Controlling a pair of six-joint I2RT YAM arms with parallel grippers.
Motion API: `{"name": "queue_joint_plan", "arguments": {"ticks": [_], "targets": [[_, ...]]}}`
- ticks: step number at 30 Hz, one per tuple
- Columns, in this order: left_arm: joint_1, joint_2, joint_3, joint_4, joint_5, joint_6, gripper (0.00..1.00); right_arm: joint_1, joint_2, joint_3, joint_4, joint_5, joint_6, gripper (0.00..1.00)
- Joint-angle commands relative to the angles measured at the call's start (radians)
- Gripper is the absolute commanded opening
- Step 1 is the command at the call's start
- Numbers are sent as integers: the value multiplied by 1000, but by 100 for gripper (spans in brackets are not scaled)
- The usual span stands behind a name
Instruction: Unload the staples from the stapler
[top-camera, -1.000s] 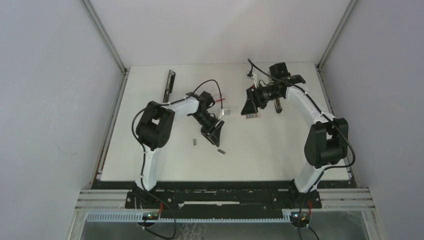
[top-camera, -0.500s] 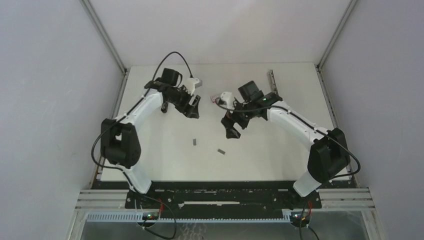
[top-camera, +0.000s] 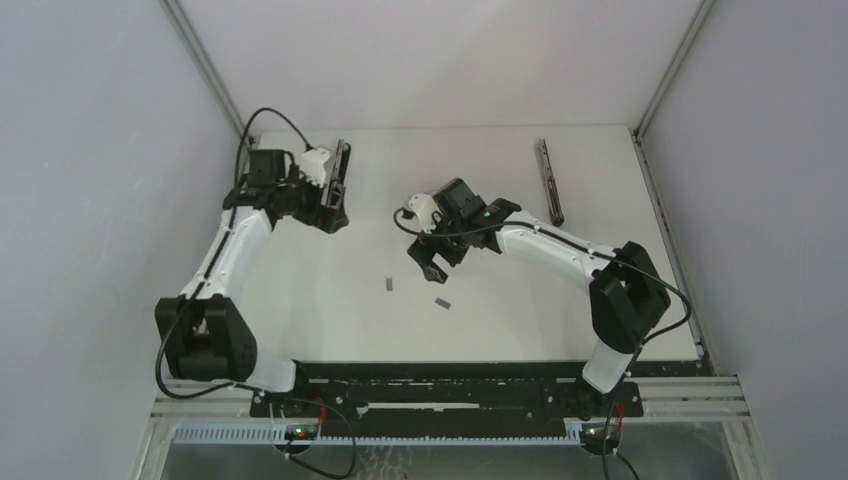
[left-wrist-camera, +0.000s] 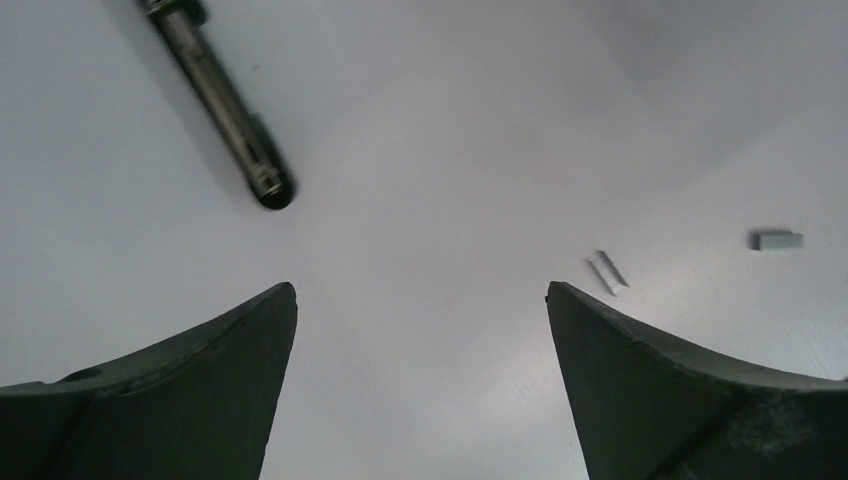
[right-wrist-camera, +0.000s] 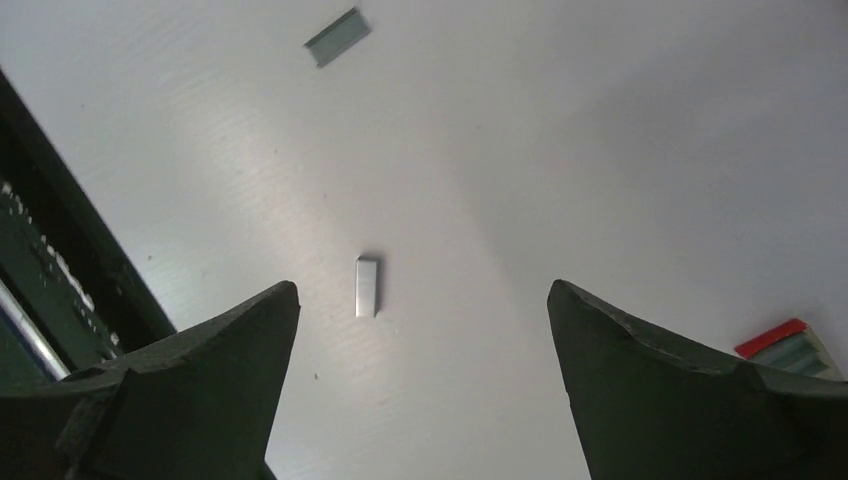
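Note:
Two short grey staples (top-camera: 389, 284) (top-camera: 441, 302) lie loose on the white table (top-camera: 520, 310), in the middle towards the front. One long dark stapler bar (top-camera: 341, 172) lies at the back left and another (top-camera: 548, 180) at the back right. My left gripper (top-camera: 330, 214) is open and empty near the front end of the left bar. The left wrist view shows the gripper (left-wrist-camera: 420, 285) over bare table, with a bar (left-wrist-camera: 220, 110) and both staples (left-wrist-camera: 607, 272) (left-wrist-camera: 778, 240) ahead. My right gripper (top-camera: 428, 266) is open above the table, with one staple (right-wrist-camera: 367, 286) just ahead of its left fingertip (right-wrist-camera: 280, 300).
A small red-and-white box (right-wrist-camera: 790, 345) shows at the right edge of the right wrist view. The table's dark front edge (right-wrist-camera: 60, 250) runs along that view's left side. Grey walls and metal posts close in the table's back and sides.
The left arm swung from the middle of the table to the back left, beside the stapler bar. The right arm moved a little to the left and towards the front. Both grippers opened wider.

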Motion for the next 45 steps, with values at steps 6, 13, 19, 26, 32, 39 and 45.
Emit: {"name": "queue_joint_plan", "arguments": {"ticks": [6, 13, 19, 26, 32, 39, 45], "targets": [[82, -255, -212, 255, -369, -123, 100, 52, 178, 209, 47, 130, 288, 86], [82, -376, -317, 326, -476, -119, 100, 93, 297, 296, 38, 110, 433, 77], [83, -426, -352, 365, -496, -113, 100, 126, 379, 351, 21, 108, 477, 69], [83, -428, -367, 380, -505, -110, 100, 130, 440, 407, 10, 83, 493, 57], [84, -436, -376, 391, -509, -111, 100, 131, 483, 435, -5, 82, 491, 48], [84, -441, -380, 396, -506, -111, 100, 129, 518, 462, -15, 71, 488, 46], [83, -446, -387, 404, -512, -109, 100, 129, 523, 463, -18, 70, 488, 44]]}}
